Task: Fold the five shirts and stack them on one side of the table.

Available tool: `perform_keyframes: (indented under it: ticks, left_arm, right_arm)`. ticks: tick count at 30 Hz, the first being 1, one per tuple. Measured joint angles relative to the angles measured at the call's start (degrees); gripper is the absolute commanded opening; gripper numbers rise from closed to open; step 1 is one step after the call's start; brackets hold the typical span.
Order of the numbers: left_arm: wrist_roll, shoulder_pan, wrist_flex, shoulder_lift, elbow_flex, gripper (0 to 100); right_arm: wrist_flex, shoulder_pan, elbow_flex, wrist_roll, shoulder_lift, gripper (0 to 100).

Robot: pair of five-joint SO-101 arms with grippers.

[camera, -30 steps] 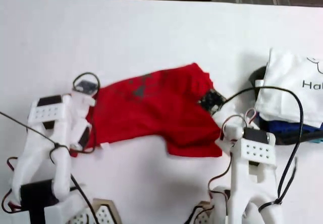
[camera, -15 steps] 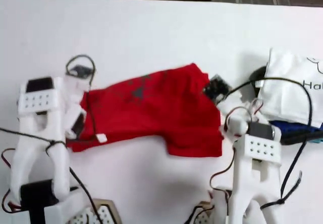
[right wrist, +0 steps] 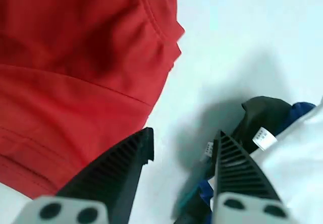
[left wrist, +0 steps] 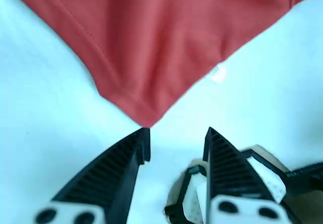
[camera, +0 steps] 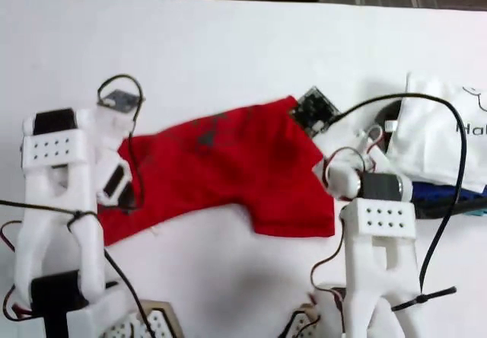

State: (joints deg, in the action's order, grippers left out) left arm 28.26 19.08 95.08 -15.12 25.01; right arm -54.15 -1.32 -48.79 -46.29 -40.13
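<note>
A red shirt [camera: 228,172] lies loosely spread across the middle of the table, with one corner pointing to the near left. My left gripper [left wrist: 176,135] hovers open just off that corner [left wrist: 145,117], holding nothing. In the high view it [camera: 122,192] sits at the shirt's left edge. My right gripper [right wrist: 184,135] is open too, over bare table between the red shirt's right edge [right wrist: 156,77] and the stack. The high view places it [camera: 338,159] by the shirt's far right corner. The stack at the right has a white shirt [camera: 441,132] on top.
Under the white shirt lie a black one [right wrist: 265,114] and a blue one [camera: 449,193]; the pile runs past the table's right edge of view. A small white tag [left wrist: 217,73] lies beside the red shirt. Bare table [camera: 228,56] stretches behind the shirt. Cables loop over both arms.
The left arm has shifted left and the shirt's left corner now lies stretched out toward the near left. The right arm has moved farther along the shirt's right edge.
</note>
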Motion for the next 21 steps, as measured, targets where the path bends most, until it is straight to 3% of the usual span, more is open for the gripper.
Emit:
perform_keyframes:
  ticks: [6,12,16,21]
  left_arm:
    - [0.0,0.0,-1.05,0.0,-3.43,19]
    - [-5.1,0.0,-8.79,1.67,-8.97,19]
    - [-9.23,0.0,-11.6,10.46,-12.66,19]
    - [-12.4,0.0,-13.8,25.41,-17.85,19]
  right_arm:
    - [4.31,-2.11,0.26,4.84,1.49,19.7]
    - [7.3,-5.36,11.43,10.81,17.49,17.1]
    - [2.55,-7.74,25.49,15.21,33.49,10.9]
    - [-5.19,-11.08,41.85,17.41,50.11,10.9]
